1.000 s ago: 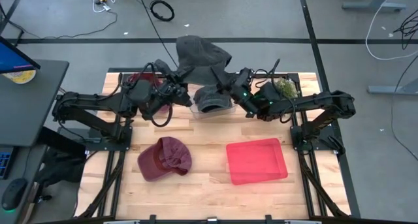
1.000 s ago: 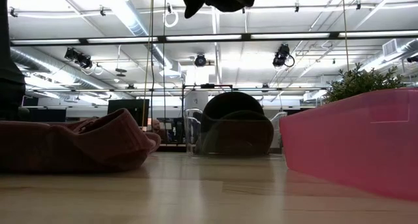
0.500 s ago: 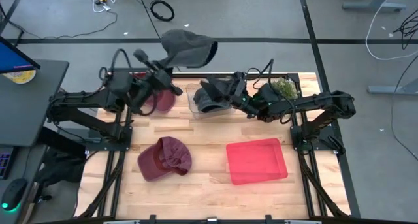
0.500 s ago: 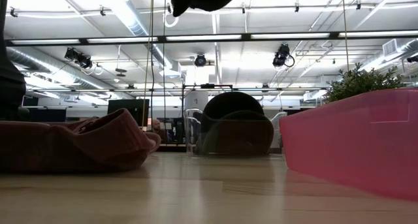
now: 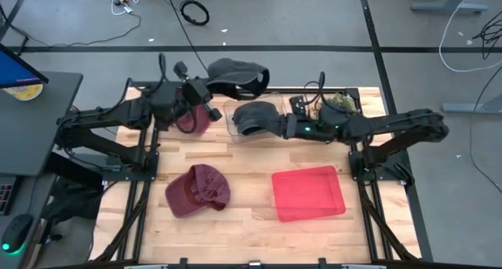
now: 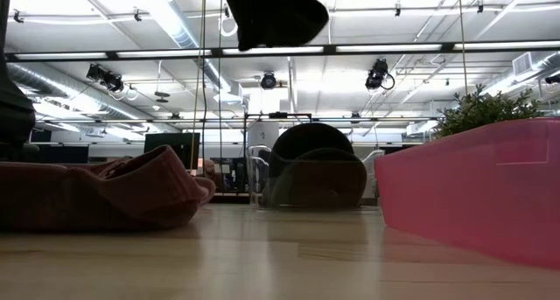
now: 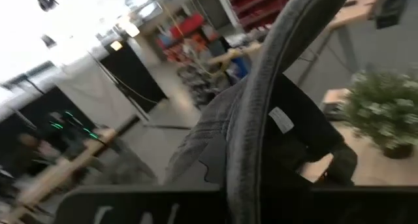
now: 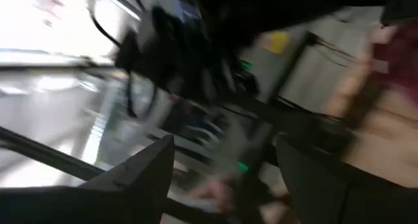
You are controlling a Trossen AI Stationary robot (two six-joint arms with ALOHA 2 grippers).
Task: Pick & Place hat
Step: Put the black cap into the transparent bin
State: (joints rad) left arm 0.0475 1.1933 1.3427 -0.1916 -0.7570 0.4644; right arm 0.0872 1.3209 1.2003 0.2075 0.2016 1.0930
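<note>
A grey hat [image 5: 235, 74] hangs high over the table's far edge, and its underside shows at the top of the low view [image 6: 276, 16]. My left gripper [image 5: 202, 90] is shut on it from the left. A dark hat [image 5: 252, 116] sits in a clear bin [image 6: 255, 173] at the far middle. My right gripper [image 5: 276, 126] stands open high above the table, and its two fingers show apart in the right wrist view [image 8: 225, 172]. A maroon hat [image 5: 198, 189] lies crown up on the table, near left. My left gripper holds the grey hat by its rim [image 7: 245, 165], which runs away from the fingers with the inner label [image 7: 282, 119] showing. The gripper's own body hides the place of contact. The hat is lifted clear and spreads toward the table's right. My right gripper is high above the dark hat and does not touch it.
A red bin [image 5: 307, 192] stands near right and fills the right of the low view [image 6: 472, 186]. A small plant [image 5: 342, 104] stands at the far right. Something maroon [image 5: 192, 120] lies at the far left under my left arm. Bare wood lies between the maroon hat and the red bin.
My right gripper has come away from the grey hat and dropped toward the dark hat in the clear bin. My left gripper has carried the grey hat toward the table's left and far edge. The hat, at first stretched between both grippers, now hangs from the left one alone.
</note>
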